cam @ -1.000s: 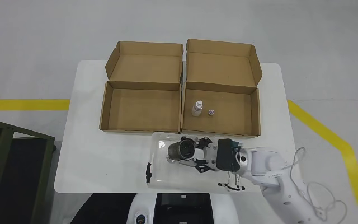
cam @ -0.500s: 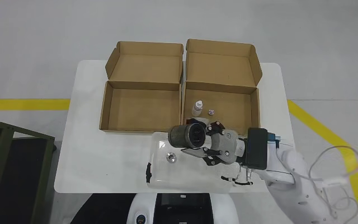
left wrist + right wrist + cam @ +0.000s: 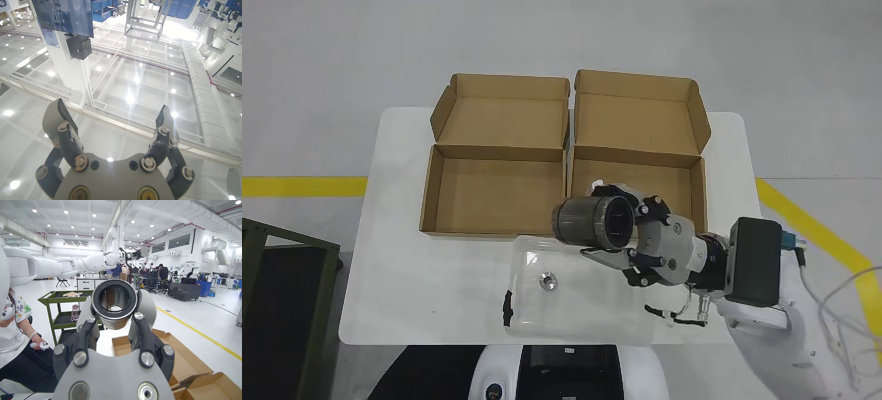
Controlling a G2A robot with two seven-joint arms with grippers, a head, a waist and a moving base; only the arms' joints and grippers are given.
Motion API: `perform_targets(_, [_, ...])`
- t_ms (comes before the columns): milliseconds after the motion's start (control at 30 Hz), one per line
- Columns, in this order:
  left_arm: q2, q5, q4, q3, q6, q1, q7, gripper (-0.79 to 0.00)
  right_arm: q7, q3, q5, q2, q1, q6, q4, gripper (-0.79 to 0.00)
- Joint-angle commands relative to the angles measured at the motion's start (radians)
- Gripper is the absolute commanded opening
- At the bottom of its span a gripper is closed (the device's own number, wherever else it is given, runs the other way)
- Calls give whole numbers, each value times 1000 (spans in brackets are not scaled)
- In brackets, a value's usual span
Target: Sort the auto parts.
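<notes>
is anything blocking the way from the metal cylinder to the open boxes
Nothing visible does. The right gripper holds the metal cylinder raised above the table, by the front wall of the right box. Both it and the left box lie open, with their lids folded back.

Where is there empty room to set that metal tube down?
The left box is bare throughout; so is the right box's outer half. Its inner corner is crowded: the right gripper holds the metal tube above it.

White table (image 3: 392, 250) with two open cardboard boxes (image 3: 492, 195), clear tray (image 3: 572, 312).
</notes>
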Motion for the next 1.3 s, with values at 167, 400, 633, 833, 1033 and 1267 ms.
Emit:
perform_targets(167, [0, 0, 0, 0, 0, 0, 0, 0, -30, 6, -1, -6, -2, 10, -3, -785])
perform_targets(400, [0, 0, 0, 0, 0, 0, 0, 0, 3, -13, -35, -10, 6, 8, 15, -785])
perform_targets(633, [0, 0, 0, 0, 0, 0, 0, 0, 73, -77, -85, -18, 23, 44, 69, -785])
perform_targets(833, [0, 0, 0, 0, 0, 0, 0, 0, 147, -145, -124, -28, 53, 73, 147, -785])
perform_targets(1033, [0, 0, 0, 0, 0, 0, 0, 0, 200, -215, -199, -43, 96, 130, 220, -785])
perform_targets(1267, [0, 0, 0, 0, 0, 0, 0, 0, 259, -300, -265, -69, 173, 207, 306, -785])
